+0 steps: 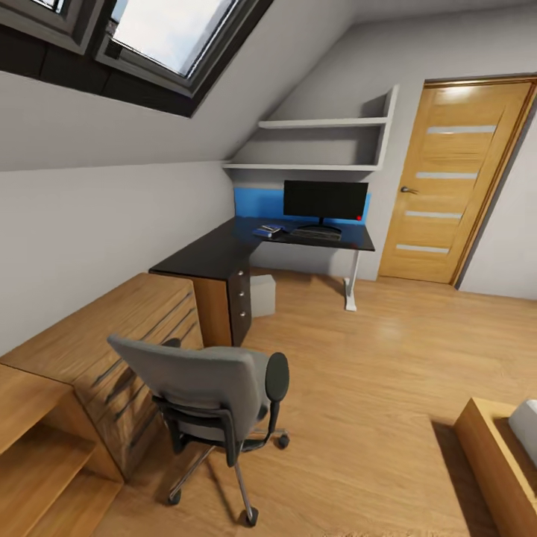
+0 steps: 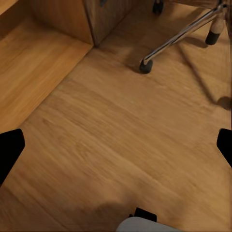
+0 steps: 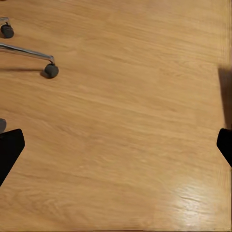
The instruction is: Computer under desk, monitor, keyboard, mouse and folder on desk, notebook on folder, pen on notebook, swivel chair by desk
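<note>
- Desk [image 1: 216, 253]: long black L-shaped top set into the far corner under the sloped ceiling, wood side panel and a column of black drawers with round knobs at its near end, white leg at the far end.
- Wooden chest [image 1: 127, 328] with long bar handles runs along the left wall, its end touching or just beside the desk's near end; lower wooden shelving sits nearer the camera.
- Wooden door [image 1: 451, 183] closed, right of the desk; white wall shelves [image 1: 321, 145] above the desk.
- Swivel chair [image 1: 212, 399]: grey back toward the camera, black armrests, chrome star base on castors. Stands on the wood floor [image 1: 373, 373] just beside the chest, well apart from the desk's far arm. Seat hidden by the backrest.
- Chair base [image 2: 181, 34] with a castor appears in the left wrist view; a chrome spoke and castor [image 3: 48, 69] appear in the right wrist view.
- Monitor [image 1: 325, 201]: upright on the desk's far arm, black screen, red dot at lower right corner, blue panel behind.
- Computer [image 1: 262, 294]: light-grey box on the floor under the desk, beside the drawers.
- Keyboard [image 1: 316, 233]: flat, black, just in front of the monitor stand.
- Small blue-and-dark object [image 1: 268, 230] left of the keyboard; too small to identify.
- Left gripper [image 2: 116, 145]: dark fingertips at both frame edges, spread wide, nothing held, over bare floor.
- Right gripper [image 3: 116, 145]: same, spread wide, nothing held.
</note>
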